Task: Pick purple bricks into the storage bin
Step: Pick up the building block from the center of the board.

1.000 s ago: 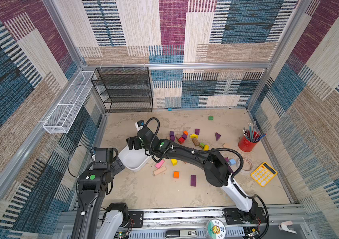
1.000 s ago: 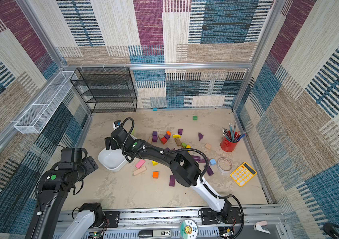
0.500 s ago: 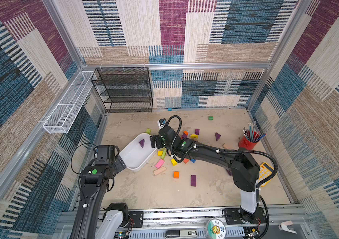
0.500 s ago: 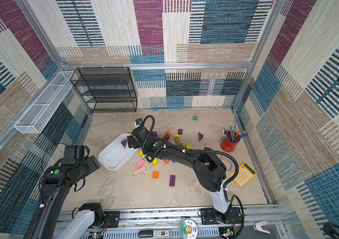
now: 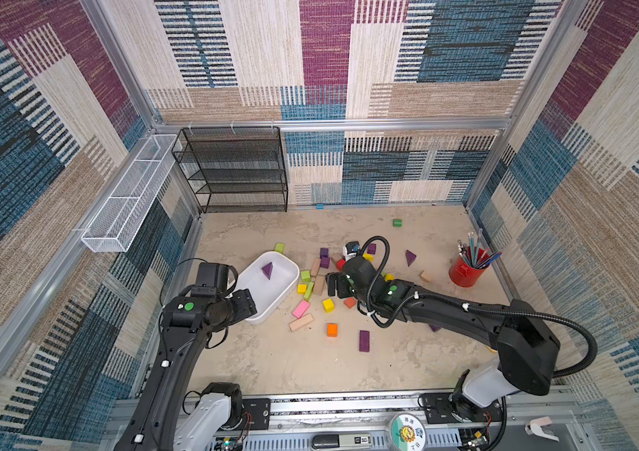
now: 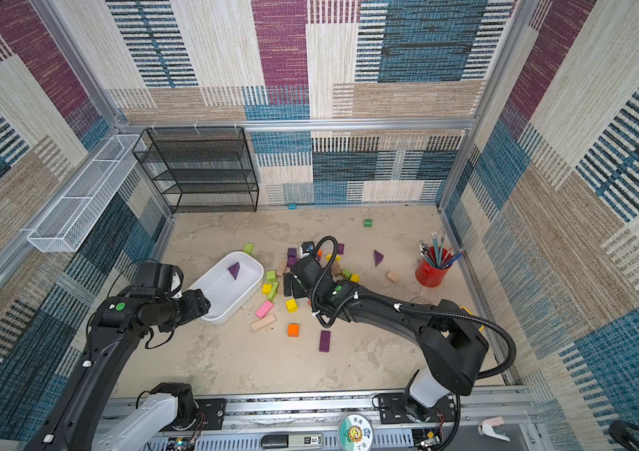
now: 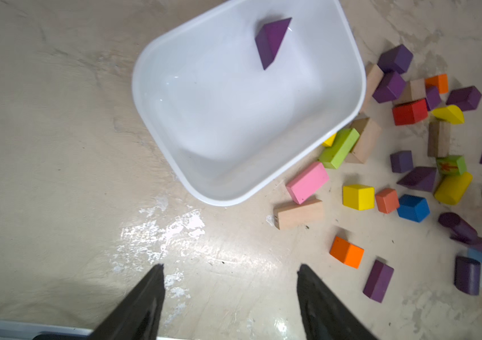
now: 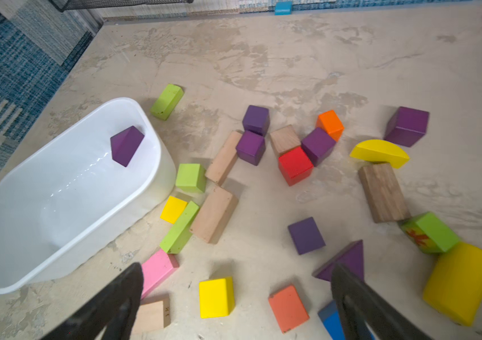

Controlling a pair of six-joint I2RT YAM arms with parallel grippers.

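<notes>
1. A white storage bin [image 5: 267, 296] sits at a slant on the beige desk [image 5: 271, 363], left of a scatter of coloured toy blocks.
2. Inside the bin, at its far end, lies one purple wedge [image 5: 267, 269]. It shows in both top views and in both wrist views, and nothing else is in the bin.
3. The rest of the purple bricks lie on the desk outside the bin. A purple oblong [image 5: 364, 341] lies alone nearest the robot's base. An upright purple triangle [image 5: 410, 257] stands farther right. Two purple cubes [image 8: 256, 119] touch one another in the pile, and a purple cylinder [image 7: 457, 226] lies at the pile's near edge.
4. Your left pincer [image 7: 230, 268] is near the bin's near end, over bare desk. Its fingers are apart, with nothing between them.
5. Your right pincer [image 8: 236, 266] hangs over the block pile, just right of the bin. Its fingers are spread wide and carry nothing. A yellow cube [image 8: 216, 297] lies below the gap, and a flat purple wedge [image 8: 348, 259] lies by one fingertip.
6. A pink block [image 5: 301, 308] lies just beside the bin's long side.
7. A red cup of pencils [image 5: 466, 271] stands at the right edge.
</notes>
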